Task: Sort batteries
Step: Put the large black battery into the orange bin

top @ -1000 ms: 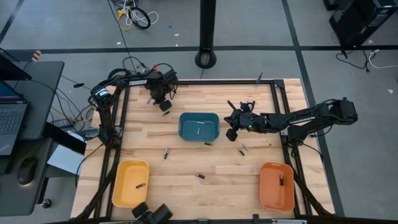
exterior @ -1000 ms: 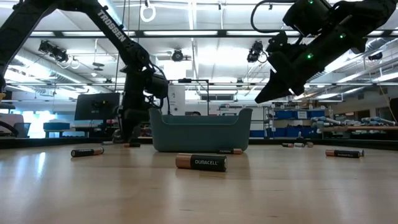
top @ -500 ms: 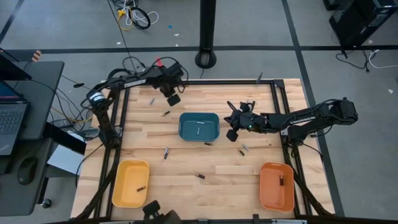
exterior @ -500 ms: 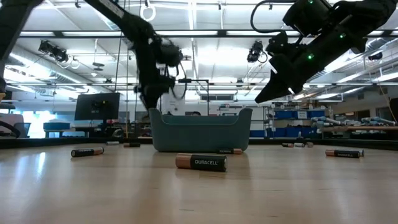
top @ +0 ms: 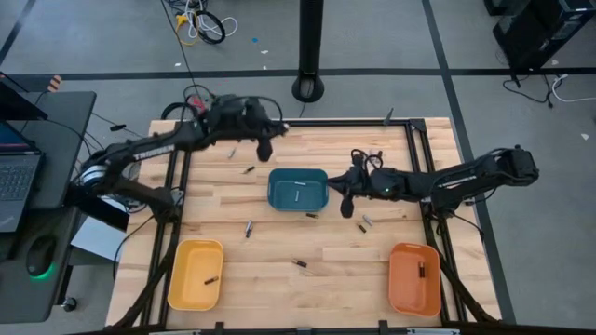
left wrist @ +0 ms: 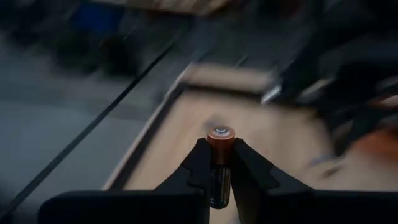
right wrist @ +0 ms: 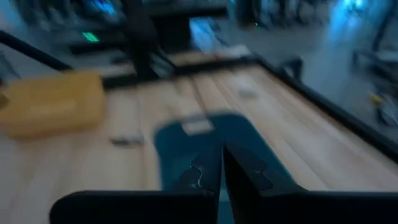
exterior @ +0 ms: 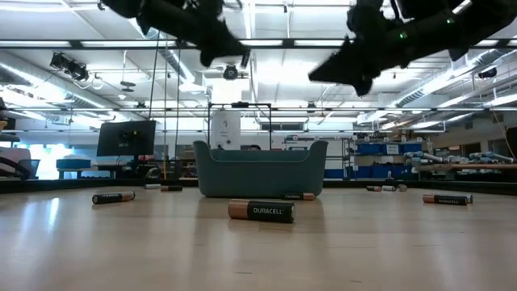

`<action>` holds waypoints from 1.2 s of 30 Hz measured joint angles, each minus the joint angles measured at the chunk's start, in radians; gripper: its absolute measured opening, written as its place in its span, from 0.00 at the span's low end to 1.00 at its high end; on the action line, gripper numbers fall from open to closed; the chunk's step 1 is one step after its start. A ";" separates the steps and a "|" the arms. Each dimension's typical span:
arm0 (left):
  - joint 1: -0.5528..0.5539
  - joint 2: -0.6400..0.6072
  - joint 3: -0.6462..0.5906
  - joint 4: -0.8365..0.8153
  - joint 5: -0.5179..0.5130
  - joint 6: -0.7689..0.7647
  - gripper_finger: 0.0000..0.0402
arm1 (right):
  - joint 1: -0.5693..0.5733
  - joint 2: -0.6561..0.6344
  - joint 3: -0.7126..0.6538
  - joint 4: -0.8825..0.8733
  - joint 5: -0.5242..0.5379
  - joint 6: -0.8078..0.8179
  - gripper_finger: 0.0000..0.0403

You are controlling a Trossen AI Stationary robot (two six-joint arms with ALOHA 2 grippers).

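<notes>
My left gripper (top: 264,147) hangs high above the far left part of the table, shut on a battery (left wrist: 221,135) with a dark body and a copper end. My right gripper (top: 345,206) is shut and empty; it hovers at the right rim of the teal tray (top: 298,189), which holds two batteries (top: 296,194). Several loose batteries lie on their sides on the wood, among them one near the front (exterior: 261,211), one left of the tray (top: 249,170) and one right of it (top: 365,222). In the low view both grippers (exterior: 224,50) (exterior: 333,73) stay well above the table. My left gripper pinches the battery's dark body (left wrist: 217,177) between its two fingers (left wrist: 200,158). The battery lies along the fingers, with its copper end (left wrist: 221,134) sticking out past the tips. It is lifted clear of the table.
A yellow tray (top: 196,274) sits at the near left with one battery (top: 210,278) in it. An orange tray (top: 414,278) at the near right holds another (top: 421,270). Black rails (top: 414,149) frame the table. A desk with a laptop (top: 19,177) stands to the left.
My left gripper has risen from the table's far left part, carrying the battery up, and has swung a little toward the right. My right gripper has lifted and shifted slightly toward the teal tray.
</notes>
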 joint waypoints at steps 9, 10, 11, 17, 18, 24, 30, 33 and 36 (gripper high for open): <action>-0.149 -0.008 -0.211 0.505 0.113 -0.079 0.11 | 0.018 0.073 0.080 0.163 -0.007 -0.033 0.26; -0.163 -0.008 -0.216 0.533 0.113 -0.076 0.11 | 0.021 0.084 0.099 0.164 -0.007 -0.043 0.28; -0.175 -0.009 -0.218 0.549 0.114 -0.074 0.11 | 0.026 0.095 0.114 0.162 -0.007 -0.057 0.30; -0.232 -0.009 -0.219 0.555 0.127 -0.057 0.11 | 0.048 0.162 0.220 0.163 -0.002 -0.134 0.38; -0.244 -0.009 -0.219 0.557 0.127 -0.052 0.11 | 0.049 0.167 0.233 0.162 0.007 -0.136 0.39; -0.278 -0.009 -0.219 0.555 0.121 -0.050 0.11 | 0.051 0.180 0.291 0.124 0.021 -0.151 0.42; -0.296 -0.010 -0.218 0.565 0.107 -0.047 0.11 | 0.059 0.180 0.311 0.109 -0.001 -0.163 0.43; -0.303 -0.010 -0.218 0.553 0.089 -0.029 0.11 | 0.061 0.180 0.312 0.119 -0.031 -0.156 0.42; -0.304 -0.007 -0.219 0.546 0.081 -0.025 0.11 | 0.066 0.178 0.314 0.125 -0.041 -0.145 0.43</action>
